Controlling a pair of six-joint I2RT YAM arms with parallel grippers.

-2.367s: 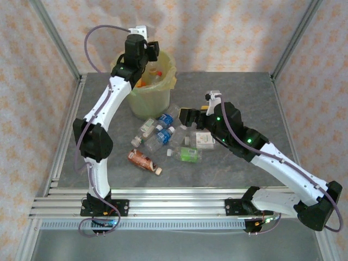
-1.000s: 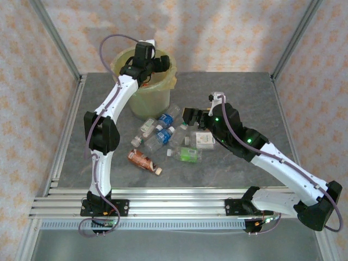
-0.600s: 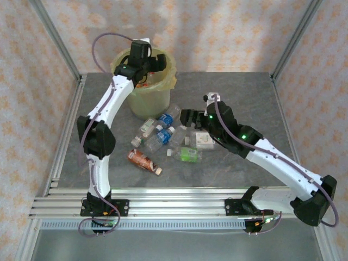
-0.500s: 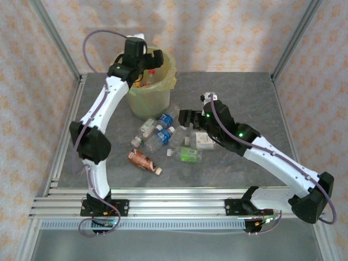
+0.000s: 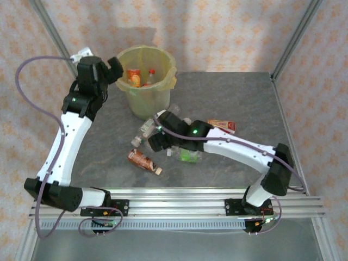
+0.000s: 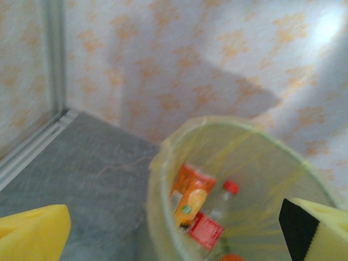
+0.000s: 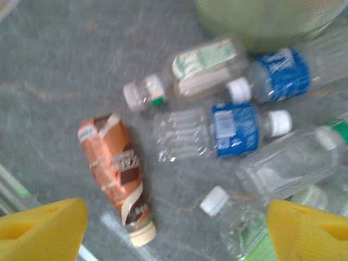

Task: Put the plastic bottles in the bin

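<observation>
A round pale bin lined with a translucent yellow-green bag [image 5: 148,103] was seen standing at the back of the grey surface [image 5: 234,92], somewhat left of centre. A few plastic bottles were already inside it, among them an orange-labelled bottle [image 6: 187,202] and a red-capped bottle [image 6: 230,188]. The left jaws were held just beside the bin's rim, on its left, with their yellow pads [image 6: 33,237] spread wide and nothing between them. The right jaws were poised above the cluster of bottles lying on the surface just in front of the bin, likewise opened wide and empty. Yet to be moved were a brown-and-orange labelled bottle [image 7: 116,169], a clear blue-labelled bottle [image 7: 231,130], a second blue-labelled bottle [image 7: 283,75], a green-and-white labelled bottle [image 7: 204,61], a green-labelled bottle [image 5: 188,156], some plain clear ones, and a red-labelled bottle [image 5: 222,125] lying apart to the right. The task was judged less than half done, with no bottle in hand.
</observation>
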